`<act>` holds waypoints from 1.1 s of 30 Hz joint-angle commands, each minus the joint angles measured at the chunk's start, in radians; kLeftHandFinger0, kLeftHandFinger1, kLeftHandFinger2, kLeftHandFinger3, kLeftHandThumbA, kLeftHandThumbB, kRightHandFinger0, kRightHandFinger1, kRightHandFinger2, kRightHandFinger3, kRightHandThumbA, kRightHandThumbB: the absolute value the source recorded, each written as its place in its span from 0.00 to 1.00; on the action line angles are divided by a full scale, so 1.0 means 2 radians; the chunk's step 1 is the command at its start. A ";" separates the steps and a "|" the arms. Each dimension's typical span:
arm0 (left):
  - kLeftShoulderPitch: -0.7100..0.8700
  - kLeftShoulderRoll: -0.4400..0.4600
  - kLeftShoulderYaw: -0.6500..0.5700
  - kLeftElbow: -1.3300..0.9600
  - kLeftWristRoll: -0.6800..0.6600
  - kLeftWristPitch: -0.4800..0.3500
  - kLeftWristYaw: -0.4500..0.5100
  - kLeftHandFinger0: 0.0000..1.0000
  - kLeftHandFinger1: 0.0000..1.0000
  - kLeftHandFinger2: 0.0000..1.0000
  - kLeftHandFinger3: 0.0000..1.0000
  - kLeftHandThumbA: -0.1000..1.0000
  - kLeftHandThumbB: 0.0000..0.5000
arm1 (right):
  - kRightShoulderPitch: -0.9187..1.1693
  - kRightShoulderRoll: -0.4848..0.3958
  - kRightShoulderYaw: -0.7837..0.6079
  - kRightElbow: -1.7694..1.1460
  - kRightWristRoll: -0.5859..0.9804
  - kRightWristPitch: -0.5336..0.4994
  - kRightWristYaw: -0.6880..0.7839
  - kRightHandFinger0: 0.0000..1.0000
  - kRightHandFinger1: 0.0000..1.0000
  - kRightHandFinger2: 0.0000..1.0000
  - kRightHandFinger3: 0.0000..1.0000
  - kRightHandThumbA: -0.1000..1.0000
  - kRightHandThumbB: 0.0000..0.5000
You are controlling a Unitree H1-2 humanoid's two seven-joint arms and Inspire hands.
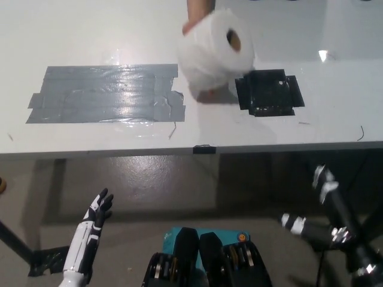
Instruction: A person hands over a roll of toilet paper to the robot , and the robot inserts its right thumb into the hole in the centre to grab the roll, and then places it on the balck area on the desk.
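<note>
A person's hand (197,15) reaches in from the top and holds a white toilet paper roll (215,51) above the desk, its centre hole facing me and to the right. Just right of the roll, a black taped patch (269,92) lies on the white desk (179,134). My black right hand (326,206) hangs below the desk's front edge at the lower right, open and empty, well short of the roll. My white left hand (99,209) rests low at the lower left, fingers apart, holding nothing.
A large grey taped rectangle (105,94) covers the desk's left half. A small dark clip (204,149) sits on the desk's front edge. Below the edge the floor is grey, with a dark stand leg (15,245) at the lower left.
</note>
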 commanded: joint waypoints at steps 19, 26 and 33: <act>-0.015 0.010 -0.003 -0.021 0.009 -0.007 -0.001 1.00 1.00 1.00 1.00 0.99 0.40 | -0.426 -0.134 0.011 0.217 0.066 0.231 0.153 1.00 1.00 1.00 1.00 0.98 0.59; -0.016 0.009 -0.004 -0.017 0.015 -0.008 0.000 1.00 1.00 1.00 1.00 1.00 0.37 | -0.553 -0.093 0.048 0.408 0.029 0.232 0.153 1.00 1.00 1.00 1.00 0.94 0.63; -0.011 0.010 -0.007 -0.019 0.019 -0.006 -0.001 1.00 1.00 1.00 1.00 1.00 0.39 | -0.648 -0.048 0.103 0.607 -0.026 0.161 0.131 1.00 1.00 1.00 1.00 0.91 0.60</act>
